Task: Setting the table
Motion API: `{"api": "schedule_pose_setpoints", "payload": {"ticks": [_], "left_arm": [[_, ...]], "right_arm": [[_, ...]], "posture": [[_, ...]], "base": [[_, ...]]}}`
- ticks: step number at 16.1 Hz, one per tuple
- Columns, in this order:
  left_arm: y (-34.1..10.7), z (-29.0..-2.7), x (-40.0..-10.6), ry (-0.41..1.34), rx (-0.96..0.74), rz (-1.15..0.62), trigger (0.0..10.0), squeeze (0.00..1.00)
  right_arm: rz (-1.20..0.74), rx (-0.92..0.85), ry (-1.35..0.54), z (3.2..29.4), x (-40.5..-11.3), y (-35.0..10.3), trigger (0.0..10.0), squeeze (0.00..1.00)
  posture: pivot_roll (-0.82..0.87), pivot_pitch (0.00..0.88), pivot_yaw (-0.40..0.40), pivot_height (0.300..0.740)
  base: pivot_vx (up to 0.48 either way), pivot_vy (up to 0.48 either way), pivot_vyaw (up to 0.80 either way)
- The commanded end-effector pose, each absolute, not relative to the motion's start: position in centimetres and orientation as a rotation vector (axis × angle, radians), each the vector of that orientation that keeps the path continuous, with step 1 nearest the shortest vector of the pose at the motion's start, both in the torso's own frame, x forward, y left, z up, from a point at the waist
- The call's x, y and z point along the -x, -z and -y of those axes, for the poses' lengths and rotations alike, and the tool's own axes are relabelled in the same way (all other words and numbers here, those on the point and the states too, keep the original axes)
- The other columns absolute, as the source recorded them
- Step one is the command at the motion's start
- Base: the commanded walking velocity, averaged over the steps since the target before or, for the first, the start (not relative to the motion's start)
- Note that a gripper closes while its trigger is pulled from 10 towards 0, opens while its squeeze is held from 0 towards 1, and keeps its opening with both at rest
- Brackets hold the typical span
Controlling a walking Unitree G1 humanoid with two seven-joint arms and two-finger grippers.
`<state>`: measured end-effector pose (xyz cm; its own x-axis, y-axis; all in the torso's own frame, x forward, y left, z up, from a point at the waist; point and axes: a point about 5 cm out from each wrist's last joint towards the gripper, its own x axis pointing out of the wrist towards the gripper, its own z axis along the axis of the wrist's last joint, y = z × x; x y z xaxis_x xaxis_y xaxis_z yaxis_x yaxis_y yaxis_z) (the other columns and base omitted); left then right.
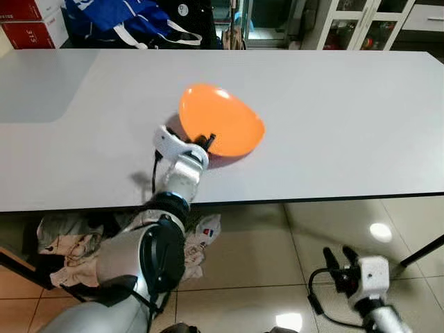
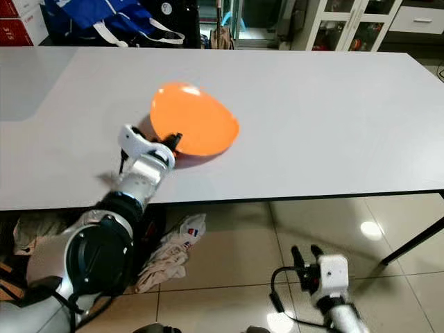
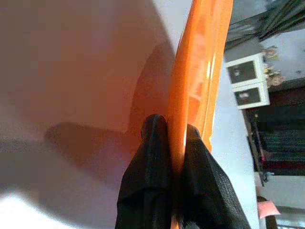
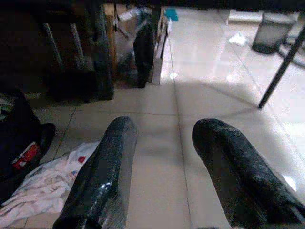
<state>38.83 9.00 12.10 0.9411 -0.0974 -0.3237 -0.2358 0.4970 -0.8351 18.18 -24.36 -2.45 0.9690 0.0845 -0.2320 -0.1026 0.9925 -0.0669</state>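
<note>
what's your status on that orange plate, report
Left gripper shut on round orange plastic plate, tilted over grey table. Right gripper open, idle, low over tiled floor.

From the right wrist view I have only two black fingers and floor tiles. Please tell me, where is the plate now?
Observer: The orange plate is above the white table, tilted, with its near edge raised.
Operator: Is something holding it?
Observer: Yes, the left gripper is shut on its near rim; one finger is under the rim and the other on top.
Operator: And where is my right gripper compared with the table?
Observer: The right gripper hangs below the table edge, over the floor, with its fingers apart and nothing between them.
</note>
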Motion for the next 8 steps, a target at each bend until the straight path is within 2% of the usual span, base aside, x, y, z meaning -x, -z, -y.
{"api": "schedule_pose_setpoints", "payload": {"ticks": [1,6,7,8], "left_arm": [[-12.3,-8.5,-38.8,-0.098,1.073,-0.355,10.0,0.0],[-11.6,-8.5,-38.5,-0.137,1.086,-0.375,10.0,0.0],[-11.5,-8.4,-38.4,-0.147,1.086,-0.384,10.0,0.89],[-11.3,-8.1,-38.3,-0.152,1.09,-0.398,10.0,1.0]], "right_arm": [[0.018,0.15,-0.161,24.4,-19.0,-3.2,10.0,0.0],[0.106,0.169,-0.224,23.4,-20.3,-8.9,10.0,0.0],[0.115,0.16,-0.241,22.0,-19.9,-11.5,10.0,0.0],[0.114,0.151,-0.253,20.4,-19.5,-13.6,10.0,0.0]], "posture": [[-0.26,0.038,0.008,0.74],[-0.26,0.037,-0.006,0.74],[-0.26,0.037,-0.007,0.74],[-0.26,0.037,-0.007,0.74]], "base": [[0.0,0.0,0.0],[0.0,0.0,0.0],[0.0,0.0,0.0],[0.0,0.0,0.0]]}}
